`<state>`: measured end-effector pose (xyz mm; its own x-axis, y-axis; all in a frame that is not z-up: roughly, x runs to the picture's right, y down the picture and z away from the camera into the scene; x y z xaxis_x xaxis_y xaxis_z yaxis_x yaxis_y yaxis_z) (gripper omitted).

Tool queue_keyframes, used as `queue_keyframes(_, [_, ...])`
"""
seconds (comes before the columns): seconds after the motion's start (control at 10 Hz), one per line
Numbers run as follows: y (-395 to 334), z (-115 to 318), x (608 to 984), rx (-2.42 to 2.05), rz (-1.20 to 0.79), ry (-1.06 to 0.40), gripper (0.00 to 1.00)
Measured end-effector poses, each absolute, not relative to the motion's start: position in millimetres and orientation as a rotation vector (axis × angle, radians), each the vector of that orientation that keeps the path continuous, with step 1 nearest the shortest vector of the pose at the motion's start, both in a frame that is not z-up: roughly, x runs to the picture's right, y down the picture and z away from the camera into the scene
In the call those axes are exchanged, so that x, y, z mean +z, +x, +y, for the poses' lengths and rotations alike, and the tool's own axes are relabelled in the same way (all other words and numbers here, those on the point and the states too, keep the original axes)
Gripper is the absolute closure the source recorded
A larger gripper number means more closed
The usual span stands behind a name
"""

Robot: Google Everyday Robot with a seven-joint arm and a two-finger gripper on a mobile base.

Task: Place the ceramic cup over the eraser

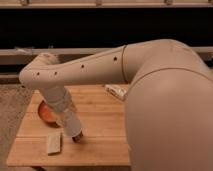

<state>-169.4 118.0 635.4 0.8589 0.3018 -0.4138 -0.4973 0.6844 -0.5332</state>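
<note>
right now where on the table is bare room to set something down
Bare wood lies between the gripper and the white box, and along the table's front edge. It is crowded at left: orange bowl, beige slab.

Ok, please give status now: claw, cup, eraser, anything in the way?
Claw well above the table, right of the beige slab. Cup is in the claw, eraser is the beige slab. Orange bowl behind the arm.
</note>
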Motion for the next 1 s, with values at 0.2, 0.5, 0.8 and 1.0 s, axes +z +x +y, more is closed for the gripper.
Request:
queue_keyframes(0.2, [-170.9,125.7,645.6,0.469,0.308,-0.677,0.8])
queue_keyframes(0.5, [-174.8,137.5,662.3,0.488,0.315,-0.679,0.69])
queue_keyframes(0.8, [-173.3,139.4,683.9,0.501,0.33,-0.683,0.41])
queue_keyframes(1.0, [-168.9,138.1,682.9,0.518,0.33,-0.689,0.29])
